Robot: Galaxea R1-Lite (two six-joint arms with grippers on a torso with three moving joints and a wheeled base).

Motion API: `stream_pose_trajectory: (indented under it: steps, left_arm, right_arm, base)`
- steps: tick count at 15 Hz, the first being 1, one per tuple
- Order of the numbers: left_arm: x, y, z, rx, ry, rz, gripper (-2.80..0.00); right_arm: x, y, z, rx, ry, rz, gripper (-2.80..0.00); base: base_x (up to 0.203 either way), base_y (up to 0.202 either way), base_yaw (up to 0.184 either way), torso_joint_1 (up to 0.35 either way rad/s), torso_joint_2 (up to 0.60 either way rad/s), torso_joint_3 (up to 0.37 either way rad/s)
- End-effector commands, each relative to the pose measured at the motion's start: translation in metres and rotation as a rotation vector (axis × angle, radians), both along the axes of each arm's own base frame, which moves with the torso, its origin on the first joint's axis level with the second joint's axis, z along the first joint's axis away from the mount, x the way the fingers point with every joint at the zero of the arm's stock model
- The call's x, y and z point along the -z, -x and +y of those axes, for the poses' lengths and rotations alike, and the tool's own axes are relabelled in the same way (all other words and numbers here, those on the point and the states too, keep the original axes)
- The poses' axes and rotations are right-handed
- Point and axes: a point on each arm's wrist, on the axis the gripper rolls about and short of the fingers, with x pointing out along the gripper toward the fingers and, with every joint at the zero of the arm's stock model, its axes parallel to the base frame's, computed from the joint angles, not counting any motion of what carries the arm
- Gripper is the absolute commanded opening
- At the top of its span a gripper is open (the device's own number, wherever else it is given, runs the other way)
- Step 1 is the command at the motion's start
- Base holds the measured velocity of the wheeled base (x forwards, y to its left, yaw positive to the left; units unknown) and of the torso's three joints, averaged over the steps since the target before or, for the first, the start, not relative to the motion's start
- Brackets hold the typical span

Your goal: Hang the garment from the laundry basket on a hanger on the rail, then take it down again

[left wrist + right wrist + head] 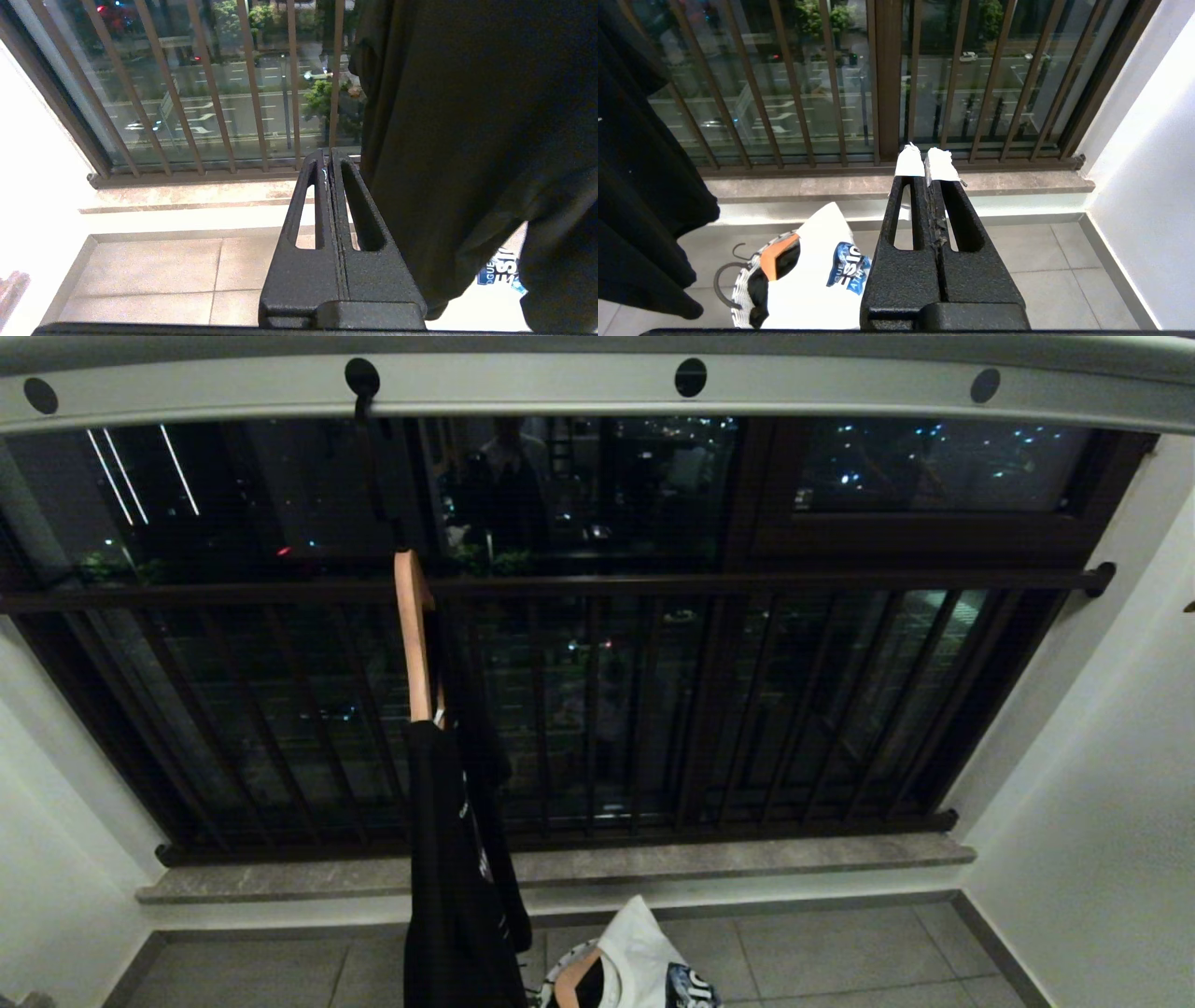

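- Both claws were closed and held nothing: our left gripper (328,156) had its two black fingers pressed flat together, just beside the hanging black garment (472,140) but not gripping it.
- Our right gripper (927,161) also had its fingers together, each tip wrapped in white tape, pointing toward the window grille (878,84) and touching nothing.
- We counted one rail (597,387), pale and horizontal across the top of the head view, with four round dark holes showing.
- We counted one wooden hanger (414,644) in use, its dark hook caught at the second hole from our left, and one black garment on it, draping down to the floor tiles' level in the head view.
- We counted one laundry basket (738,289) with a white patterned rim, standing on the tiled floor (1041,261) below and to the right of the hanging garment.
- One white garment (817,275) with a blue printed badge lay over the basket, with an orange-brown hanger shoulder (777,252) and some black fabric showing under it.
- One dark wire hook (724,275) lay beside the basket; we could not tell what it belonged to.
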Motion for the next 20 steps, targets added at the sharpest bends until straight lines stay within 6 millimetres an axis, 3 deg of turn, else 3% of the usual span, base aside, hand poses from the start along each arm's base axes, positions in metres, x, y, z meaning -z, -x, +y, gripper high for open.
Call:
stream_pose_trajectory:
  steps: [1,5,12,16,20]
  left_arm:
    - [-0.016,0.005,0.000,0.008,0.002,-0.050,-2.80]
    - [-0.055,-0.002,-0.001,0.049,0.001,-0.018,-2.80]
    - [-0.184,-0.044,-0.006,0.269,0.109,0.006,-2.80]
    - [-0.215,-0.068,-0.014,0.539,0.294,0.179,-2.80]
    - [-0.242,-0.100,-0.023,0.634,0.470,0.288,-2.80]
  right_arm:
    - [0.000,0.000,0.000,0.000,-0.001,0.001,-2.80]
    - [0.000,0.000,0.000,0.000,-0.001,0.001,-2.80]
    - [0.000,0.000,0.000,0.000,-0.001,0.001,-2.80]
    - [0.000,0.000,0.000,0.000,-0.001,0.003,-2.80]
    - [0.000,0.000,0.000,0.000,0.000,0.001,-2.80]
  base:
    - [0.000,0.000,0.000,0.000,0.00,0.000]
    - [0.000,0.000,0.000,0.000,0.00,0.000]
    - [0.000,0.000,0.000,0.000,0.00,0.000]
    - [0.000,0.000,0.000,0.000,0.00,0.000]
    - [0.000,0.000,0.000,0.000,0.00,0.000]
